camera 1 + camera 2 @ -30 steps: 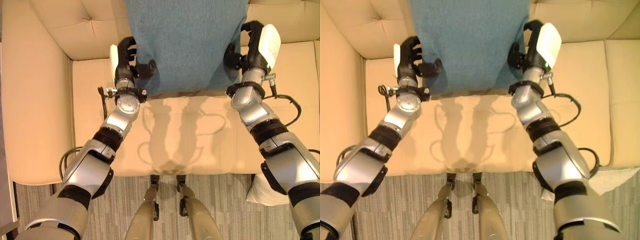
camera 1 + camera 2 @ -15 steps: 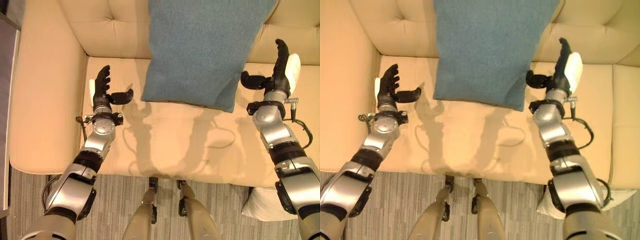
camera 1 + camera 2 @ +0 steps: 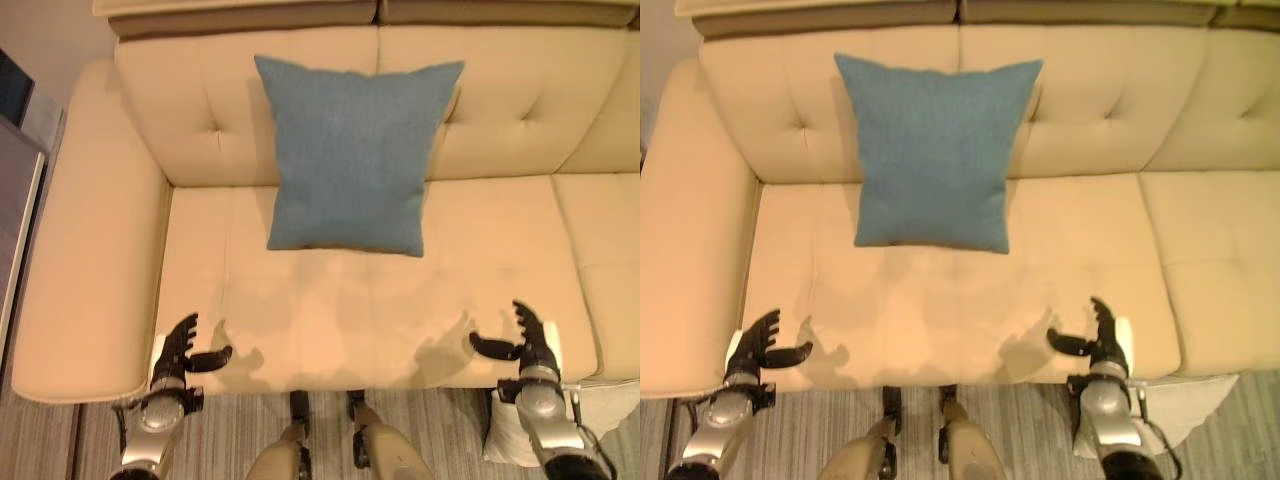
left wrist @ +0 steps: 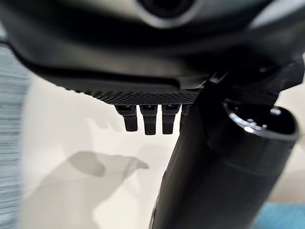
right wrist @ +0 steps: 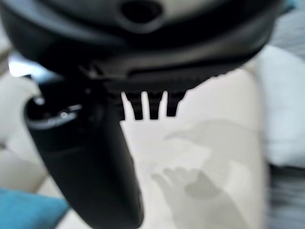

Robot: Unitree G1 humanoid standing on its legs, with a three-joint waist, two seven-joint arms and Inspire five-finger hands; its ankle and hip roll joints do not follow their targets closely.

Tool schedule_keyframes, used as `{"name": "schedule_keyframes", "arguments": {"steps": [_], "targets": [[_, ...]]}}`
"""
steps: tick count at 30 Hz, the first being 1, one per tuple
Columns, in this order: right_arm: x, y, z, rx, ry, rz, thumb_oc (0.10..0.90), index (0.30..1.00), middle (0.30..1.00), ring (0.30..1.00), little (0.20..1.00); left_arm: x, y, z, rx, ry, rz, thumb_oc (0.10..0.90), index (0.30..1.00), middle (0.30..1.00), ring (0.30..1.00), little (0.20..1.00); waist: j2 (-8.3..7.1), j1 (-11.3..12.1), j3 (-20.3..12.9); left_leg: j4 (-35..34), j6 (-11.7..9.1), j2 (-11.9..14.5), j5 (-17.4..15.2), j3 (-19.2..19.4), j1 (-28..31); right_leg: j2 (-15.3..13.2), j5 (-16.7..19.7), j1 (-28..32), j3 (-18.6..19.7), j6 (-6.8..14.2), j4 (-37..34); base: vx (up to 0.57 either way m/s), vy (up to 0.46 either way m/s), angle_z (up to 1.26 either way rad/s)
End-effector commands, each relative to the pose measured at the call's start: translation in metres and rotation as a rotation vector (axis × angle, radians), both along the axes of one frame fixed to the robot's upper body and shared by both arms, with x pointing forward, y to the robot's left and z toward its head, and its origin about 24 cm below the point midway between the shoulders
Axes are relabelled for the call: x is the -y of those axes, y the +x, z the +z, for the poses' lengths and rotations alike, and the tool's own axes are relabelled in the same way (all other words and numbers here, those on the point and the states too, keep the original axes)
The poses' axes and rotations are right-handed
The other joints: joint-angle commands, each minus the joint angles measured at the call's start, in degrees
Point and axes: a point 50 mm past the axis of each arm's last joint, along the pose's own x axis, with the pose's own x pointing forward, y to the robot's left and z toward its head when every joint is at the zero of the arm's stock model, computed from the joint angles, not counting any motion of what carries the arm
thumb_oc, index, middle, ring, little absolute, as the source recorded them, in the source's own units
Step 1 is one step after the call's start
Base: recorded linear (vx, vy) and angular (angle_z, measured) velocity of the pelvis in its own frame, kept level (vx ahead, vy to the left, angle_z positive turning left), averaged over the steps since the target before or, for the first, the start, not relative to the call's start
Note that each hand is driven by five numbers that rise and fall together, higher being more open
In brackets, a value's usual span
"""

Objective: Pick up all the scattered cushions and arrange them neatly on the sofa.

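Leaning upright against the sofa (image 3: pixel 120 200) backrest, a square blue cushion (image 3: pixel 350 155).

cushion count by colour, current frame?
Blue cushion: 1, leaning on the sofa backrest.
White cushion: 1, on the floor by the sofa's front edge, near the right robot hand.
Total: 2 cushions. Both robot hands are open and hold nothing; left robot hand.
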Motion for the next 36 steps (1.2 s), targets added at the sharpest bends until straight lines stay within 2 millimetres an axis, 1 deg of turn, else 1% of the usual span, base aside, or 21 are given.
{"name": "schedule_keyframes", "arguments": {"steps": [1,4,8,11,12,13,15,16,20,22,23,24,26,27,28,30,32,33,34,35,36], "targets": [[0.001,0.009,0.006,0.011,-0.057,0.105,0.800,0.900,0.900,0.900,0.900,-0.009,-0.005,-0.006,-0.066,0.055,-0.020,0.800,0.900,0.900,0.900,0.900,-0.83,0.70,-8.38,0.16,-2.20,-0.65,-5.18,1.18,1.20,-2.49,-6.51,2.69,-1.09,4.96,2.18,0.00,0.090,-0.32],[-0.012,-0.013,-0.025,-0.148,-0.038,0.144,0.800,0.900,0.900,0.900,0.900,-0.004,-0.040,-0.035,-0.235,0.034,0.008,0.800,0.900,0.900,0.900,0.900,-1.43,1.04,-9.18,0.23,-1.52,-0.64,-6.10,2.60,4.13,-2.42,-6.38,4.54,0.96,5.47,2.05,-0.04,0.108,-0.37],[-0.024,-0.041,-0.054,-0.315,-0.011,0.176,0.800,0.900,0.900,0.900,0.900,0.006,-0.077,-0.059,-0.419,0.034,0.007,0.800,0.900,0.900,0.900,0.900,-2.15,1.25,-9.16,0.37,-0.52,-1.03,-6.82,4.00,5.86,-2.56,-5.46,4.49,3.47,6.44,2.94,-0.11,0.106,-0.36],[-0.030,-0.048,-0.063,-0.372,-0.006,0.186,0.800,0.900,0.900,0.900,0.900,0.008,-0.088,-0.066,-0.474,0.029,0.016,0.800,0.900,0.900,0.900,0.900,-2.31,1.41,-8.42,0.43,-0.07,-1.21,-6.64,4.36,6.08,-2.56,-5.10,3.46,4.12,7.08,5.11,-0.18,0.057,-0.57],[-0.036,-0.053,-0.070,-0.410,0.011,0.178,0.800,0.900,0.900,0.900,0.900,0.007,-0.089,-0.067,-0.496,0.035,0.013,0.800,0.900,0.900,0.900,0.900,-2.17,1.58,-6.56,0.83,0.27,-0.83,-5.61,4.48,5.47,-2.13,-5.99,1.28,3.70,7.34,10.36,-0.21,0.028,-0.56],[-0.036,-0.053,-0.070,-0.410,0.011,0.178,0.800,0.900,0.900,0.900,0.900,0.007,-0.089,-0.067,-0.496,0.035,0.013,0.800,0.900,0.900,0.900,0.900,-2.17,1.58,-6.56,0.83,0.27,-0.83,-5.61,4.48,5.47,-2.13,-5.99,1.28,3.70,7.34,10.37,-0.32,0.036,-0.43],[-0.038,-0.059,-0.075,-0.439,0.027,0.155,0.800,0.900,0.900,0.900,0.900,0.006,-0.087,-0.067,-0.506,0.053,-0.004,0.800,0.900,0.900,0.900,0.900,-1.44,1.78,-5.63,0.80,0.41,-0.04,-4.12,4.25,4.35,-1.97,-8.51,0.82,1.95,6.80,15.07,-0.30,0.028,-0.11],[-0.042,-0.066,-0.081,-0.469,0.058,0.133,0.800,0.900,0.900,0.900,0.900,0.005,-0.079,-0.066,-0.513,0.063,-0.008,0.800,0.900,0.900,0.900,0.900,-1.00,1.66,-5.98,0.35,0.26,0.21,-2.83,3.72,3.25,-1.91,-11.66,2.00,1.24,5.63,19.41,-0.33,0.023,0.05],[-0.042,-0.074,-0.087,-0.514,0.076,0.095,0.800,0.900,0.900,0.900,0.900,0.005,-0.069,-0.064,-0.492,0.063,-0.012,0.800,0.900,0.900,0.900,0.900,-1.21,2.84,-8.48,0.16,-0.12,0.43,-1.64,4.05,0.49,-1.73,-14.18,6.96,1.59,4.82,21.98,-0.21,-0.052,0.30],[-0.043,-0.070,-0.086,-0.512,0.071,0.102,0.800,0.900,0.900,0.900,0.900,0.006,-0.065,-0.062,-0.472,0.060,-0.001,0.800,0.900,0.900,0.900,0.900,-1.97,4.27,-8.98,0.16,-0.57,0.52,-0.02,5.11,-2.25,-1.96,-14.35,10.54,1.28,4.73,18.92,-0.23,-0.079,-0.16],[-0.044,-0.070,-0.086,-0.511,0.072,0.102,0.800,0.900,0.900,0.900,0.900,0.006,-0.065,-0.062,-0.472,0.060,-0.001,0.800,0.900,0.900,0.900,0.900,-2.09,4.28,-8.84,0.16,-0.56,0.42,-0.07,5.13,-2.06,-2.07,-14.41,10.79,1.28,4.76,18.81,-0.23,-0.080,-0.22],[-0.043,-0.070,-0.087,-0.517,0.068,0.102,0.800,0.900,0.900,0.900,0.900,0.008,-0.062,-0.062,-0.469,0.066,-0.013,0.800,0.900,0.900,0.900,0.900,-2.74,5.23,-9.95,0.16,-1.17,0.43,1.24,5.58,-4.25,-1.58,-17.25,13.16,1.17,3.84,11.97,-0.17,-0.084,-0.26],[-0.043,-0.068,-0.085,-0.505,0.068,0.102,0.800,0.900,0.900,0.900,0.900,0.009,-0.059,-0.062,-0.462,0.068,-0.016,0.800,0.900,0.900,0.900,0.900,-2.80,5.22,-9.98,0.33,-1.49,0.78,2.17,5.54,-5.23,-0.80,-17.80,13.12,1.77,3.19,10.31,-0.23,-0.103,-0.23],[-0.040,-0.059,-0.081,-0.489,0.051,0.115,0.800,0.900,0.900,0.900,0.900,0.000,-0.036,-0.052,-0.414,0.073,0.004,0.800,0.900,0.900,0.900,0.900,-2.31,4.73,-9.06,0.69,-2.95,2.15,4.96,5.59,-7.80,1.15,-17.80,12.14,2.94,2.01,8.16,-0.21,-0.082,0.03],[-0.040,-0.059,-0.081,-0.489,0.051,0.115,0.800,0.900,0.900,0.900,0.900,0.000,-0.036,-0.052,-0.414,0.073,0.004,0.800,0.900,0.900,0.900,0.900,-2.30,4.72,-9.07,0.69,-2.95,2.15,4.96,5.58,-7.82,1.15,-17.80,12.13,2.93,2.01,8.16,-0.38,-0.134,0.13],[-0.034,-0.057,-0.079,-0.500,0.025,0.114,0.800,0.900,0.900,0.900,0.900,0.004,-0.013,-0.044,-0.363,0.083,-0.022,0.800,0.900,0.900,0.900,0.900,-1.40,3.93,-7.62,1.06,-4.46,2.99,6.93,5.49,-9.92,2.52,-16.83,10.99,2.28,1.30,7.82,-0.33,-0.075,0.08],[-0.029,-0.060,-0.079,-0.515,0.015,0.103,0.800,0.900,0.900,0.900,0.900,0.007,-0.007,-0.043,-0.362,0.081,-0.038,0.800,0.900,0.900,0.900,0.900,-1.70,3.29,-7.15,3.45,-3.91,2.80,5.02,4.91,-9.59,2.23,-15.62,9.69,1.54,1.25,8.47,-0.28,-0.033,0.25],[-0.028,-0.062,-0.080,-0.524,0.018,0.098,0.800,0.900,0.900,0.900,0.900,0.008,-0.007,-0.044,-0.369,0.080,-0.037,0.800,0.900,0.900,0.900,0.900,-2.20,2.69,-7.13,6.52,-3.47,2.51,2.83,4.46,-9.38,1.50,-14.78,9.07,1.06,1.34,8.62,-0.16,-0.013,0.12],[-0.028,-0.062,-0.080,-0.524,0.018,0.098,0.800,0.900,0.900,0.900,0.900,0.008,-0.007,-0.044,-0.369,0.080,-0.037,0.800,0.900,0.900,0.900,0.900,-2.19,2.68,-7.16,6.54,-3.47,2.51,2.83,4.45,-9.42,1.51,-14.77,9.03,1.05,1.34,8.62,-0.17,-0.003,-0.07],[-0.027,-0.066,-0.082,-0.540,0.022,0.089,0.800,0.900,0.900,0.900,0.900,0.008,-0.007,-0.045,-0.376,0.075,-0.034,0.800,0.900,0.900,0.900,0.900,-2.83,2.04,-7.40,9.56,-3.06,2.32,0.32,4.16,-8.78,0.55,-13.96,8.55,0.69,1.42,8.58,-0.18,0.021,-0.02],[-0.025,-0.076,-0.085,-0.577,0.028,0.068,0.800,0.900,0.900,0.900,0.900,0.010,-0.009,-0.047,-0.394,0.065,-0.032,0.800,0.900,0.900,0.900,0.900,-3.93,1.16,-8.04,13.83,-2.51,1.74,-4.92,3.11,-6.15,-1.07,-12.31,7.96,0.56,1.62,8.03,-0.23,0.029,0.08]]}}
